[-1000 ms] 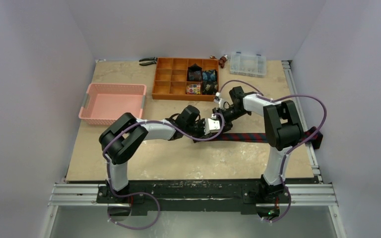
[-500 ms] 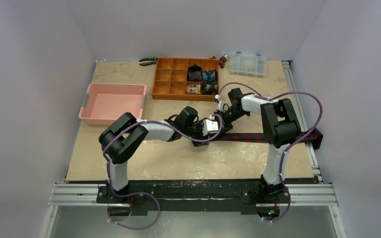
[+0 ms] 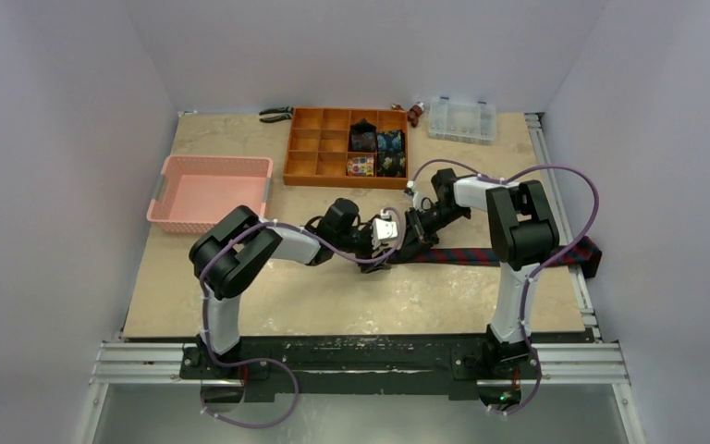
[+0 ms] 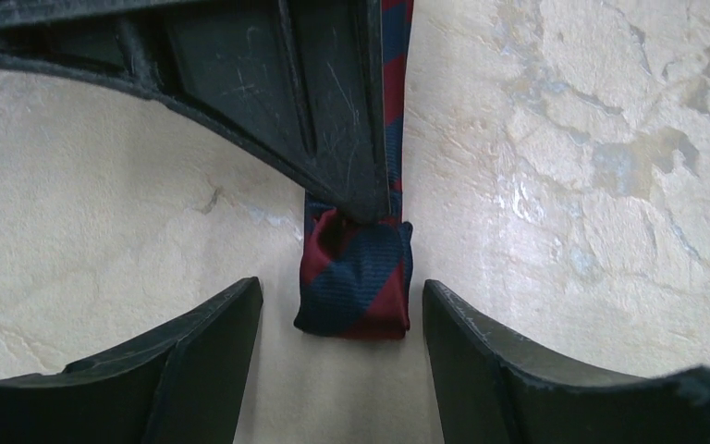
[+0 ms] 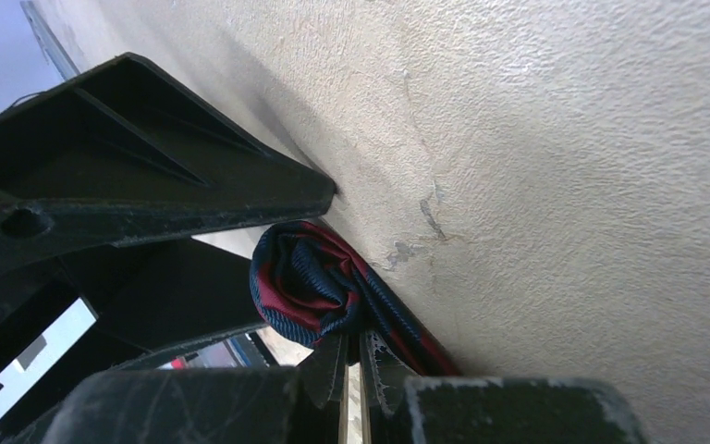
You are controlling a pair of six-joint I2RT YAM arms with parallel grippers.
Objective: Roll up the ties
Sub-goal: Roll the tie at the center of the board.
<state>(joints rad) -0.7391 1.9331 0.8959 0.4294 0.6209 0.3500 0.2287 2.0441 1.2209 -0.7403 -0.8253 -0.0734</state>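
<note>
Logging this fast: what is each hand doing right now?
Left hand: open, straddling the rolled end of the striped tie, not gripping it.
Right hand: closed, pinching the striped tie just behind the roll.

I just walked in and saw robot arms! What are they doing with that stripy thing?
Two robot arms are rolling up a navy and red striped tie on the table. One end is already curled into a small roll. The right gripper is shut, pinching the tie right beside the roll. The left gripper is open, one finger on each side of the roll, not squeezing it. Most of the tie lies flat.
</note>
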